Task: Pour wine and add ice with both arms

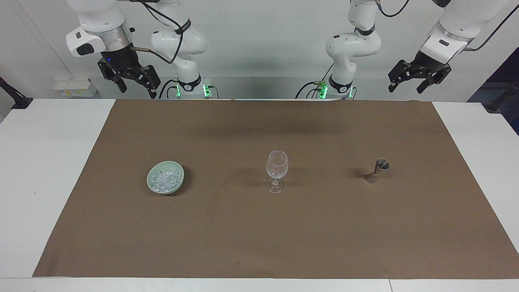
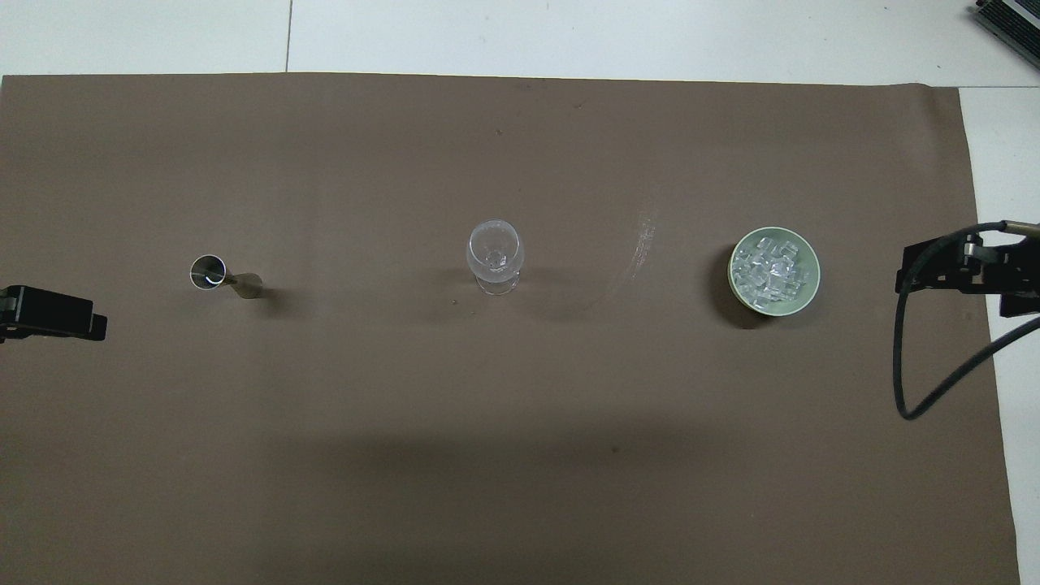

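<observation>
Ice (image 1: 165, 179) lies heaped in a pale green bowl (image 1: 179, 174) on the brown mat (image 1: 259, 235) that covers most of the white tabletop (image 1: 44, 170). The bowl sits toward the right arm's end of the tabletop. At the middle of the mat an upright wine glass (image 1: 276, 169) stands with nothing in it, well apart from the bowl. Toward the left arm's end a small metal measuring cup (image 1: 377, 170) stands on the mat, about as far from the robots as the glass and the bowl, so that the three make a row across the mat.

Both arms are raised above the tabletop, and neither touches anything. The right tool (image 1: 134, 83) hangs in the air above the side edge of the mat at the bowl's end, its fingers spread apart and holding nothing. The left tool (image 1: 405, 83) hangs high near the mat's side edge at the measuring cup's end, tilted, its fingers likewise apart and empty.

In the overhead view only a black tip of the left tool (image 2: 53, 313) shows at one side, and part of the right tool (image 2: 963, 268) with a looping black cable (image 2: 902, 382) shows at the other side, beside the bowl (image 2: 808, 296).
</observation>
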{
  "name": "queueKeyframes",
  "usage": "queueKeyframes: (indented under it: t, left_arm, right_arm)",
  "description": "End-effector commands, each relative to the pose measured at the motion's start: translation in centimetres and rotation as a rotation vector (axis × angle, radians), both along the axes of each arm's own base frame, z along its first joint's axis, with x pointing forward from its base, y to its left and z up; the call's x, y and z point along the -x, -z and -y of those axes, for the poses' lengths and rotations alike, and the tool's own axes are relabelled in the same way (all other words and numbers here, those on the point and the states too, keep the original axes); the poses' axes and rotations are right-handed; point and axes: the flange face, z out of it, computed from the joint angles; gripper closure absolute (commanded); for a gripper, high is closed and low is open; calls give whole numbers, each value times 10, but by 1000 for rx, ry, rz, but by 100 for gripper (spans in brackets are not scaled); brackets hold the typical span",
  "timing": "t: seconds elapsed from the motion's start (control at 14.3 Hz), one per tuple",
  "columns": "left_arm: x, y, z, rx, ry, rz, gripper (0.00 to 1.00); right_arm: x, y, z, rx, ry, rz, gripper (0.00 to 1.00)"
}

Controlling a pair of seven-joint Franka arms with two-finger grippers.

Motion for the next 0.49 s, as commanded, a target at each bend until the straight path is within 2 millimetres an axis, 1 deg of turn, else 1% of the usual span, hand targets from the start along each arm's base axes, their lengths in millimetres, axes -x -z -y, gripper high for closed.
queueKeyframes:
  t: [0.0, 0.28, 0.42]
  left_arm:
    - [12, -9, 0, -7, -44, 1, 0]
    - [13, -7, 6, -7, -28, -8, 0]
    - [10, -8, 8, -8, -28, 8, 0]
  right_arm:
    - [1, -3, 4, -23, -12, -8, 0]
    - [1, -3, 4, -23, -12, -8, 0]
    - [1, -3, 4, -23, -12, -8, 0]
